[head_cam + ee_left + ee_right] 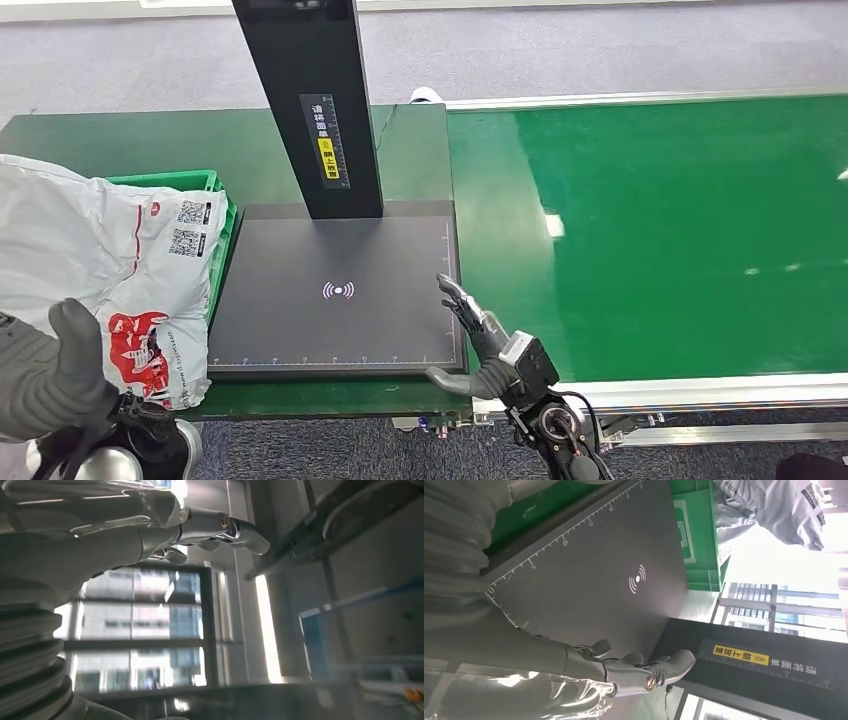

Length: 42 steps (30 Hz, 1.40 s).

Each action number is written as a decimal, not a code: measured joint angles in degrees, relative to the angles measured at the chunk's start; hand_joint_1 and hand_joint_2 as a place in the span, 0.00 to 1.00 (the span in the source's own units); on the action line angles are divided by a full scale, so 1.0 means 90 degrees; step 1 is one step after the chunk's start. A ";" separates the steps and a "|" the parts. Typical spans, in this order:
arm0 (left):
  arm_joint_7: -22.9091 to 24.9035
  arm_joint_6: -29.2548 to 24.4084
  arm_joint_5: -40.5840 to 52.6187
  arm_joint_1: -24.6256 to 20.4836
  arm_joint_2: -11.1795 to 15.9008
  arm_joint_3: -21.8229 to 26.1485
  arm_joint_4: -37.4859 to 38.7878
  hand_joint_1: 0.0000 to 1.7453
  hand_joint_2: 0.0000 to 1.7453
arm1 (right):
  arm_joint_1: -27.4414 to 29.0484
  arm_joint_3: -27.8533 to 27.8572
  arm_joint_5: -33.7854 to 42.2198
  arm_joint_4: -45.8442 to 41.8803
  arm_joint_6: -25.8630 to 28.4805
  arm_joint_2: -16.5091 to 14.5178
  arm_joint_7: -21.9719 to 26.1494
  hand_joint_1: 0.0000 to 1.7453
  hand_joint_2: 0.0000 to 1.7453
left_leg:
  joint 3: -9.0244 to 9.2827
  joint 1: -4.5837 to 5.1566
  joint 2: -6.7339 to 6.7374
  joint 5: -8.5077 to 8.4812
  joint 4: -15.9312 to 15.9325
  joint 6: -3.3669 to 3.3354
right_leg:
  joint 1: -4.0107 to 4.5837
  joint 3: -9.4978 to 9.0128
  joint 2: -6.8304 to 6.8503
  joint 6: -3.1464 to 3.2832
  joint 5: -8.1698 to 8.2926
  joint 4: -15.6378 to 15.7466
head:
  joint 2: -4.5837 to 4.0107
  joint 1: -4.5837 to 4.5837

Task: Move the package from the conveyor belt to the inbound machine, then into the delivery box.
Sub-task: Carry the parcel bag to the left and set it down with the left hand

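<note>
White plastic package [100, 255] hangs above the green delivery box [200, 182], apparently held by the left hand [60, 375] (its grip is hidden, so I cannot tell); right hand [475, 335] spread, empty, beside the inbound machine [340, 320]; only release seems left

The crinkled white plastic mailer bag [110, 260] looks thin and slightly shiny. The flat black scanner plate [300, 320] is matt and smooth. The green conveyor belt [680, 230] is glossy, reflecting lights. The green plastic crate [205, 181] looks hard and smooth.
</note>
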State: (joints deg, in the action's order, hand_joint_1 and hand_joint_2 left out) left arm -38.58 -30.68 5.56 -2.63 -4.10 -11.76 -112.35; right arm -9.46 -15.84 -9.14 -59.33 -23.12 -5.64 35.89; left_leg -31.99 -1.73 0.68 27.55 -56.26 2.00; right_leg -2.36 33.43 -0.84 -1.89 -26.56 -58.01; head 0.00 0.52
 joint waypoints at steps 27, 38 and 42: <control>0.0000 0.5152 0.0571 -0.0261 0.0609 -0.1369 0.1550 0.00 1.00 | -0.0034 0.0002 -0.0120 0.0110 -0.0205 0.0076 0.0083 0.00 1.00 | 0.0003 0.0001 0.0003 0.0000 0.0000 0.0000 | -0.0001 0.0001 -0.0001 0.0000 0.0000 0.0000 | 0.0000 0.0001; 0.0000 0.5166 0.0593 -0.0269 0.0608 -0.1350 0.2006 0.00 1.00 | -0.0011 0.0004 -0.0119 0.0110 -0.0202 0.0117 0.0086 0.00 1.00 | 0.0001 0.0001 0.0002 0.0000 0.0000 0.0000 | -0.0001 0.0002 -0.0001 0.0000 0.0000 0.0000 | 0.0000 0.0001; 0.0000 0.5301 0.0632 -0.0268 0.0571 -0.1238 0.2114 0.00 1.00 | 0.0051 0.0029 -0.0126 0.0089 -0.0202 0.0128 0.0102 0.00 1.00 | 0.0001 0.0001 0.0002 0.0000 0.0000 0.0000 | -0.0001 0.0001 -0.0001 0.0000 0.0000 0.0000 | 0.0000 0.0001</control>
State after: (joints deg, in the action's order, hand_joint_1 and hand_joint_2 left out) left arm -38.58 17.03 11.24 -5.04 1.04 -22.89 -93.32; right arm -9.00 -15.58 -10.27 -58.52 -24.94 -4.49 36.81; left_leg -31.98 -1.72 0.69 27.55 -56.26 2.00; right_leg -2.37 33.44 -0.85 -1.89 -26.56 -58.01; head 0.00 0.52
